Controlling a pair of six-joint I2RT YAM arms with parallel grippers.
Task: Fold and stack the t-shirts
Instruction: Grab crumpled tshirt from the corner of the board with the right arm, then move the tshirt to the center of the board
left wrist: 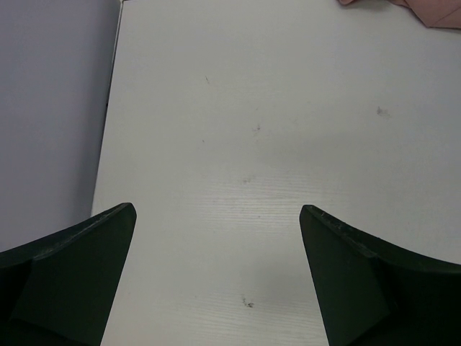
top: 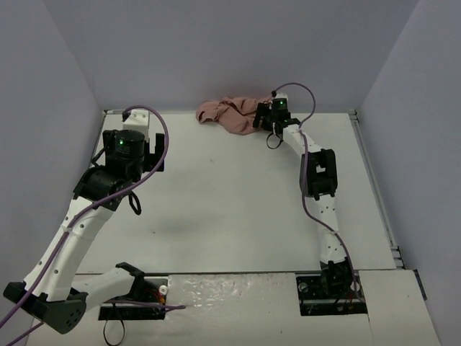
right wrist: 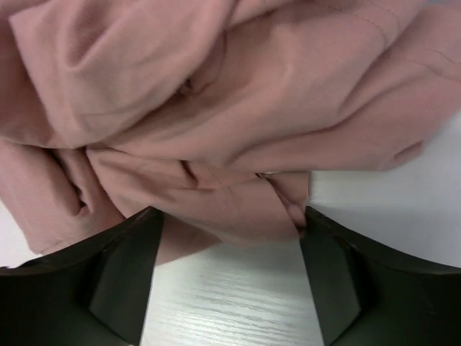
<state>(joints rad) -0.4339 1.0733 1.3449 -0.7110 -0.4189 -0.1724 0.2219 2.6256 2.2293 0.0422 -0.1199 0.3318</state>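
The dusty-pink t-shirt (top: 229, 114) lies crumpled in a heap at the far edge of the white table, against the back wall. Its print is hidden in the folds. My right gripper (top: 261, 115) is at the heap's right side, open, with a fold of the shirt's near edge (right wrist: 238, 209) lying between the two fingers, which are not closed on it. My left gripper (top: 148, 148) is open and empty over bare table at the far left, well apart from the shirt, of which only a corner (left wrist: 432, 11) shows at the top right of the left wrist view.
Grey walls close in the table (top: 230, 209) at the back and both sides. The table's left edge (left wrist: 108, 130) runs close to my left gripper. A metal rail (top: 374, 194) lines the right edge. The arm bases stand at the near edge.
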